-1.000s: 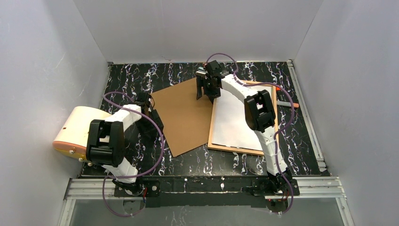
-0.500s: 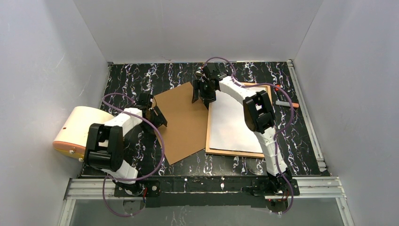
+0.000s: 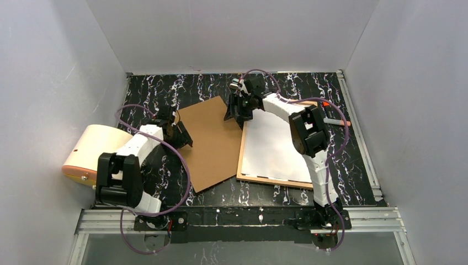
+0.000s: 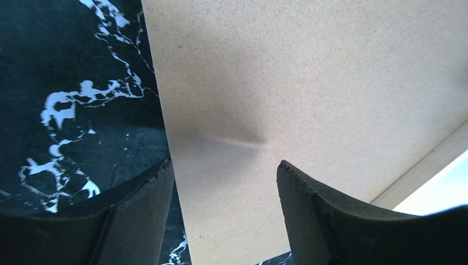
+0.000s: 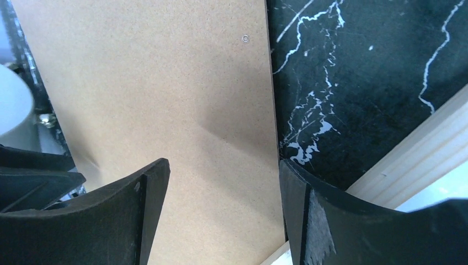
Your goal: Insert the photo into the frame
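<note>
The frame (image 3: 269,180), with a thin light-wood border, lies flat on the right half of the table. A white sheet (image 3: 276,143) fills it; no printed side shows, so I cannot tell whether it is the photo. A plain brown backing board (image 3: 212,141) lies just left of the frame. My left gripper (image 3: 179,130) is open at the board's left edge, and its fingers straddle that edge (image 4: 223,168). My right gripper (image 3: 236,112) is open over the board's far right corner, beside the frame's far left corner (image 5: 223,165). The frame's wood (image 5: 419,149) shows at the lower right.
A cream rounded object (image 3: 91,152) sits off the table's left edge by my left arm. Markers (image 3: 334,120) lie by the frame's far right corner. A metal rail (image 3: 360,138) runs along the right side, and grey walls close in on three sides.
The frame has slid left and turned, closing up against the board. The board has shifted left and nearer. My right gripper moved left; my left gripper narrowed slightly.
</note>
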